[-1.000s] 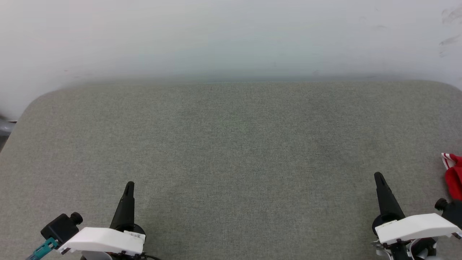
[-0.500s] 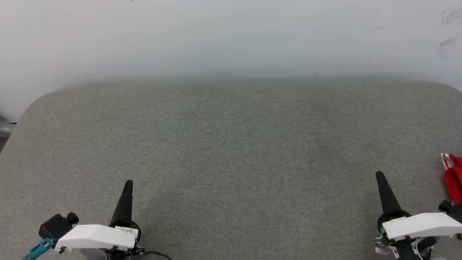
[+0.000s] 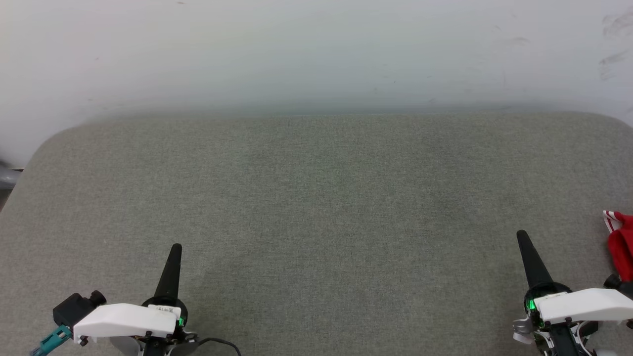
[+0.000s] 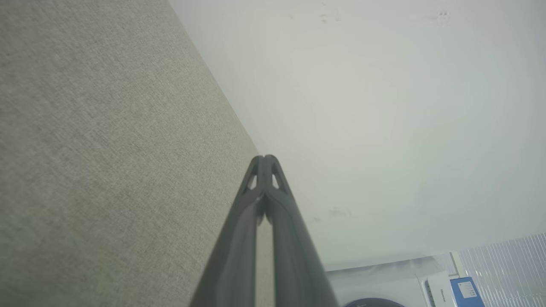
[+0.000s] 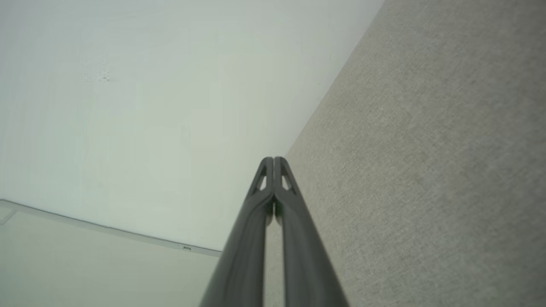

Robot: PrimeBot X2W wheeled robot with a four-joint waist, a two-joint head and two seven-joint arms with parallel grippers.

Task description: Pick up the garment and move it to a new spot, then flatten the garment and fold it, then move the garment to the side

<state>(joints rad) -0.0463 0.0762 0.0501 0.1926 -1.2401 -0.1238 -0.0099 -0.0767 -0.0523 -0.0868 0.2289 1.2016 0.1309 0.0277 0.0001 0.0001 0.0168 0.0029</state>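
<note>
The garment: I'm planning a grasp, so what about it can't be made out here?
- Head view: the garment is cut off by the picture's right edge, so its shape, spread and any print cannot be told.
- Head view: its lower part is hidden behind the right arm's wrist.

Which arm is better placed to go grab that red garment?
Right, probably. The garment lies just beside the right gripper; the left gripper sits far across the gray surface.

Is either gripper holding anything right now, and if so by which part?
Nothing is held. The left gripper and right gripper are both shut, empty; the garment lies apart, at the head view's right edge.
</note>
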